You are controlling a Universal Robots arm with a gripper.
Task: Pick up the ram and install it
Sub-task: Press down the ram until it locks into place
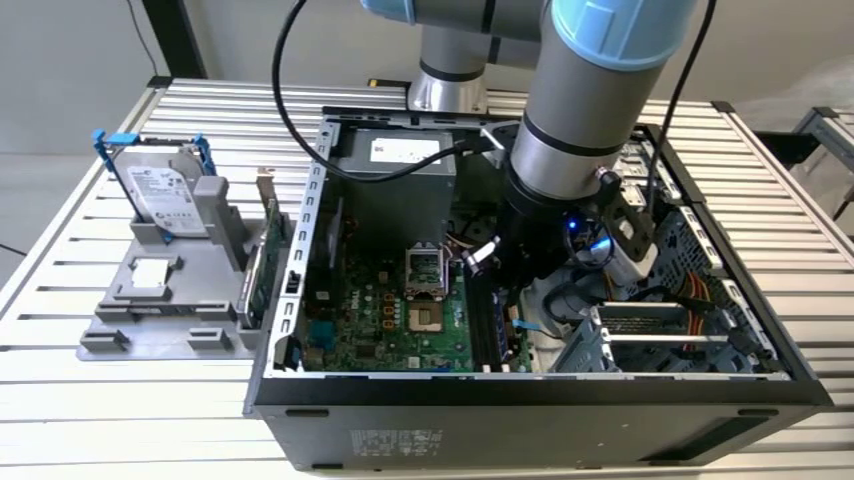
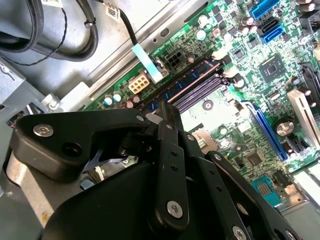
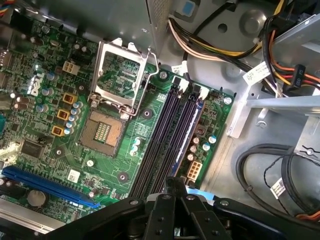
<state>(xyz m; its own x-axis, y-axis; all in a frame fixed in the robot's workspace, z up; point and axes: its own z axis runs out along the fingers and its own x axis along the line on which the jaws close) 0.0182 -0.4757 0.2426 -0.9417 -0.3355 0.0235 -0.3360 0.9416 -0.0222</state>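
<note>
While the arm reaches into the open computer case [image 1: 534, 385], its fingers [image 2: 167, 120] sit clenched directly above the ram [image 3: 187, 132], which lies seated in the motherboard's [image 3: 45, 75] slot.

One robot arm [image 1: 587, 120] is counted, reaching into one open computer case [image 1: 534, 395]. One motherboard [image 3: 45, 75] with one empty processor socket [image 3: 102, 132] and four memory slots [image 3: 167, 135] is seen. One hard drive [image 1: 167, 200] stands on one grey holder [image 1: 160, 300].

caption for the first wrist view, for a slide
Gripper poised over the motherboard's memory slots, a blue-edged stick seated in one slot beside the open processor socket.
</note>
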